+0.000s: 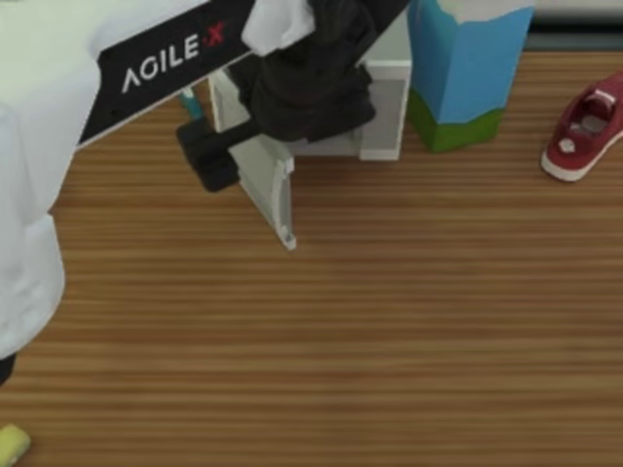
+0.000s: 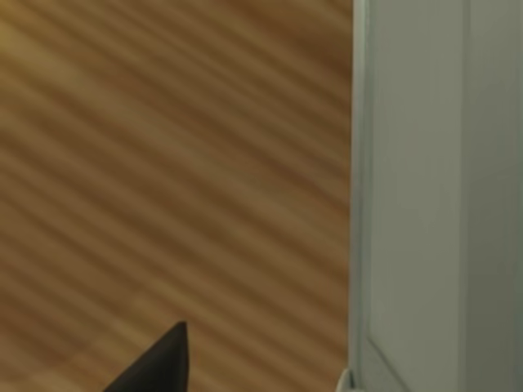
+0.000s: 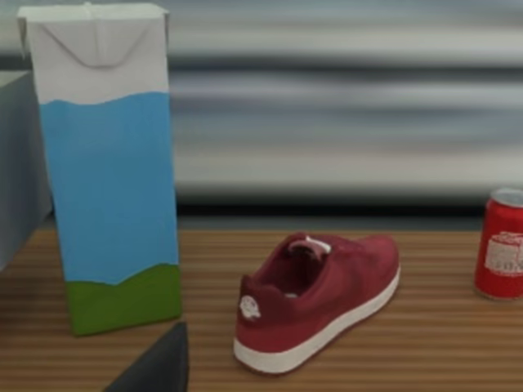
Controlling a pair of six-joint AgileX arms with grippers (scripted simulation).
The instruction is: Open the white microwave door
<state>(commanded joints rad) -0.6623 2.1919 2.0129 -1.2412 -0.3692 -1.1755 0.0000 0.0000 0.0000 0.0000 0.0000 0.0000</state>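
In the top view, the white microwave door [image 1: 275, 190] stands swung well out from the microwave [image 1: 382, 107] in the upper middle of the frame, its free edge pointing toward the frame's centre. The left arm [image 1: 156, 58] reaches in from the upper left, and the left gripper [image 1: 209, 161] sits just at the door's outer side; whether its fingers are spread or closed on anything I cannot tell. I judge the opening step far along, so the next move calls for pushing the door a little wider or letting go and backing off without knocking it. A blue, white and green carton [image 1: 467, 68] stands beside the microwave, a red shoe [image 1: 587, 126] at the right edge, all on a striped wooden surface [image 1: 389, 341]. The left wrist view shows the door's pale panel [image 2: 425, 196] close at the right, wood beyond. The right wrist view, from the parked right arm, shows the carton [image 3: 110, 180], the shoe [image 3: 315, 298], a red can [image 3: 500, 245] and a blurred grey wall behind.
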